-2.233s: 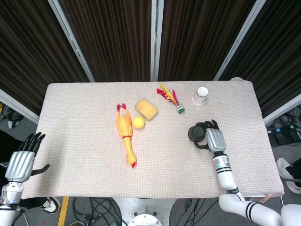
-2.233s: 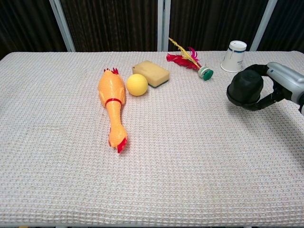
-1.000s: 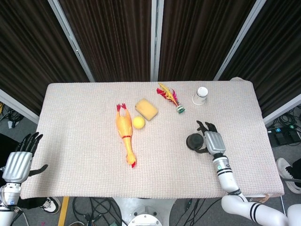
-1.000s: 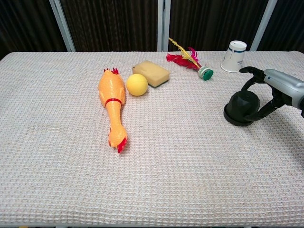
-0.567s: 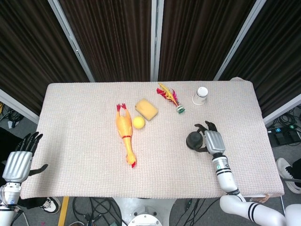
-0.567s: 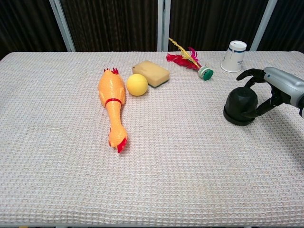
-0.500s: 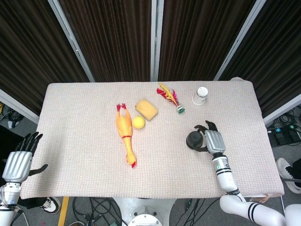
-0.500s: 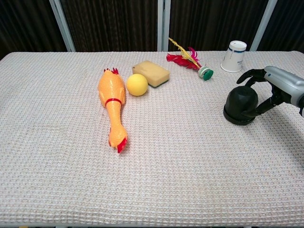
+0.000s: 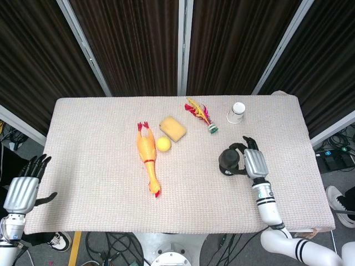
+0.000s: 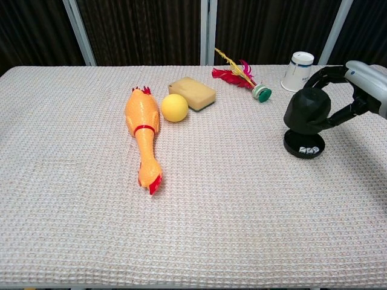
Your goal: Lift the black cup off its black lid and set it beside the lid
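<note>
My right hand (image 10: 357,90) (image 9: 250,162) grips the black cup (image 10: 308,110) (image 9: 229,157) and holds it in the air just above the black lid (image 10: 304,145) (image 9: 228,170). The lid lies flat on the cloth at the right, and small white dice (image 10: 309,150) sit on it. The cup is upside down, its rim a little above the lid. My left hand (image 9: 23,189) hangs open off the table's left edge, seen only in the head view.
A white paper cup (image 10: 298,70) stands upside down behind the lid. A feathered shuttlecock (image 10: 243,77), a yellow sponge (image 10: 192,92), a yellow ball (image 10: 174,107) and a rubber chicken (image 10: 143,132) lie across the middle of the woven tablecloth (image 10: 217,211).
My right hand has lifted the black cup up off the lid, uncovering small white dice on the lid. The left hand stays where it was.
</note>
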You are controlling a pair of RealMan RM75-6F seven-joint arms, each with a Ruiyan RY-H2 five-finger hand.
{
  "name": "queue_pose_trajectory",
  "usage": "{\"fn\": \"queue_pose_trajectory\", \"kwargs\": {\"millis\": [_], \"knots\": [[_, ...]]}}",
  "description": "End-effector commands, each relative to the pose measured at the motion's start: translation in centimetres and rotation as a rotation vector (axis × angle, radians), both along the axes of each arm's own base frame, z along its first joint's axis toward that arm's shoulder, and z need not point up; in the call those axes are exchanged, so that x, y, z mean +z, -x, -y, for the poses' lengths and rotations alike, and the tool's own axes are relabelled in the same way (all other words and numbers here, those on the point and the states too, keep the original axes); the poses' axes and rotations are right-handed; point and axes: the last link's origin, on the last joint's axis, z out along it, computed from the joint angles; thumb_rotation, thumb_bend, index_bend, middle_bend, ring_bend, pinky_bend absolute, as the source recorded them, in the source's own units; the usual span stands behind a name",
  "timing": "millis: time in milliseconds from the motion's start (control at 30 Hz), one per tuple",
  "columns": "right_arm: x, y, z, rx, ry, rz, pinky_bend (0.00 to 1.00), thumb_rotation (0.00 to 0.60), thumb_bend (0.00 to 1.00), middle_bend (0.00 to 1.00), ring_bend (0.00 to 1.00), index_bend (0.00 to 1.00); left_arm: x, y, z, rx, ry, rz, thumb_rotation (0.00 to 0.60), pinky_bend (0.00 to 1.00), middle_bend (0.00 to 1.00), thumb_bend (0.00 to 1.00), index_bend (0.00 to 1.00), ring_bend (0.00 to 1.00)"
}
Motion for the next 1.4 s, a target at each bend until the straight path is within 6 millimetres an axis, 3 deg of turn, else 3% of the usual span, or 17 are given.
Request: {"fn": "queue_pose_trajectory", "kwargs": {"millis": [33, 400, 600, 1100, 1300, 1400], "knots": [[1.1, 0.1, 0.1, 0.004, 0.039, 0.009, 0.00, 0.600, 0.10, 0.44, 0.06, 0.40, 0.0, 0.0, 0.1, -0.001, 0.000, -0.001, 0.600, 0.20, 0.03, 0.13, 0.04, 0.00], [5.2, 5.6, -0.8, -0.132, 0.137, -0.027, 0.00, 0.600, 0.10, 0.44, 0.06, 0.40, 0.0, 0.2, 0.3, -0.005, 0.005, 0.000, 0.600, 0.20, 0.03, 0.13, 0.04, 0.00], [4.4, 7.3, -1.4, -0.167, 0.109, -0.041, 0.00, 0.600, 0.10, 0.44, 0.06, 0.40, -0.1, 0.2, 0.5, -0.013, 0.005, -0.005, 0.600, 0.20, 0.03, 0.13, 0.04, 0.00], [2.3, 8.4, -1.5, -0.175, 0.051, -0.079, 0.00, 0.600, 0.10, 0.43, 0.06, 0.40, -0.1, 0.8, 1.1, -0.007, 0.005, -0.009, 0.600, 0.20, 0.03, 0.13, 0.04, 0.00], [2.4, 8.5, -1.7, -0.197, -0.059, -0.081, 0.00, 0.600, 0.02, 0.22, 0.00, 0.11, 0.1, 0.9, 1.2, -0.010, 0.001, -0.008, 0.600, 0.20, 0.03, 0.13, 0.04, 0.00], [3.0, 8.1, -1.7, -0.190, -0.063, -0.046, 0.00, 0.600, 0.00, 0.13, 0.00, 0.04, 0.2, 0.8, 1.2, -0.012, 0.000, -0.008, 0.600, 0.20, 0.03, 0.13, 0.04, 0.00]]}}
